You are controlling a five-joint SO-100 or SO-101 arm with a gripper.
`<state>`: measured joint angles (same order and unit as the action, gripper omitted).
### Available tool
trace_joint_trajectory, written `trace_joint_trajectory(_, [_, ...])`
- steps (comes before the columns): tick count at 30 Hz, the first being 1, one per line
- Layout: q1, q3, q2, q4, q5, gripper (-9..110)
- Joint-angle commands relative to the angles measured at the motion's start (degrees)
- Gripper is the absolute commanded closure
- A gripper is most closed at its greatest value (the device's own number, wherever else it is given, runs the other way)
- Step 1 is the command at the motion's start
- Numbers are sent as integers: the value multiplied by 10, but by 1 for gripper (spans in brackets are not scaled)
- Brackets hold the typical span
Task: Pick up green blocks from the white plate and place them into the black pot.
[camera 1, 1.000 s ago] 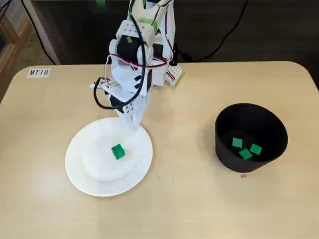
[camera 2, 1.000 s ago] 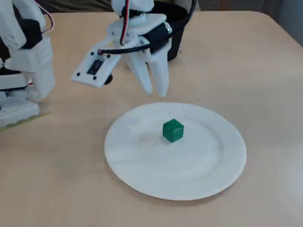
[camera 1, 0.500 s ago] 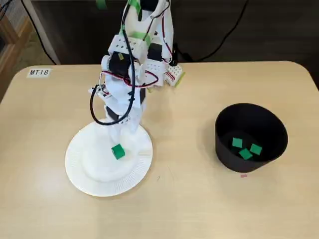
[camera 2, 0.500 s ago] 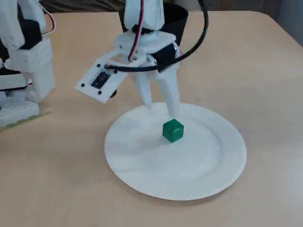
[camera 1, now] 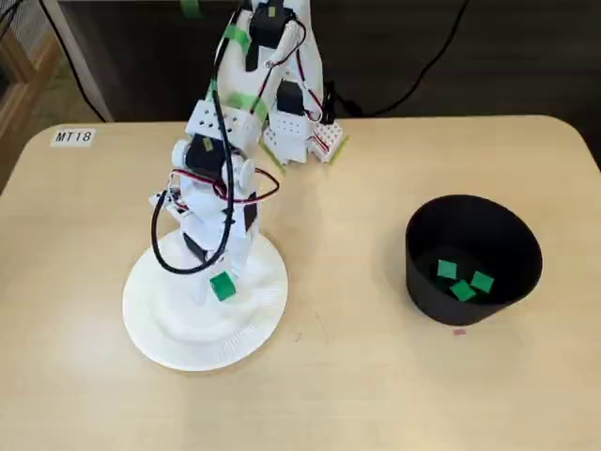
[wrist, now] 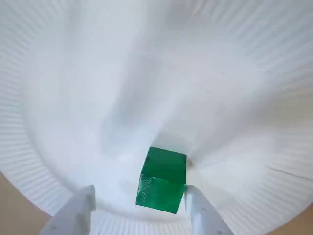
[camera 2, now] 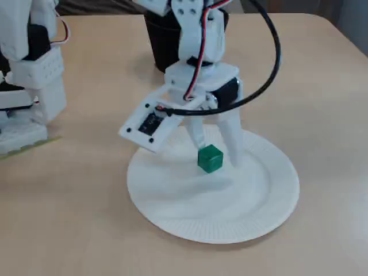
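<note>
In the wrist view, reading from the left edge, the ribbed rim of the white plate gives way to its smooth middle. One finger rises from the lower left of the frame, with bare plate showing between it and the green block. The block sits in the lower middle, and the other finger rises just beside the block's right face, touching it or nearly so. The gripper is about half open and straddles the block off-centre. The block lies towards the right-hand finger and pokes a little past both tips towards the top of the frame. It is a cube, turned slightly against the line between the fingers, so it has no long axis to favour. A closing squeeze would probably bring the left-hand finger in to square the block up. In a fixed view, the plate lies at lower left with the arm over it. Well apart at the right stands the black pot, with three green blocks already inside.
</note>
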<state>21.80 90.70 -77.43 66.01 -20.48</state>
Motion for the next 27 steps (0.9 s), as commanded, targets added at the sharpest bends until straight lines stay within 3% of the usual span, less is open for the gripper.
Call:
trace_joint_trajectory(1, [1, -43, 9, 8, 2, 76])
trace_joint_trajectory(5, [0, -56, 24, 21, -2, 80])
trace_joint_trajectory(13, [0, -57, 50, 20, -17, 104])
trace_joint_trajectory(22, [-8, -114, 5, 7, 22, 104])
trace_joint_trajectory(27, [-84, -221, -80, 38, 69, 104])
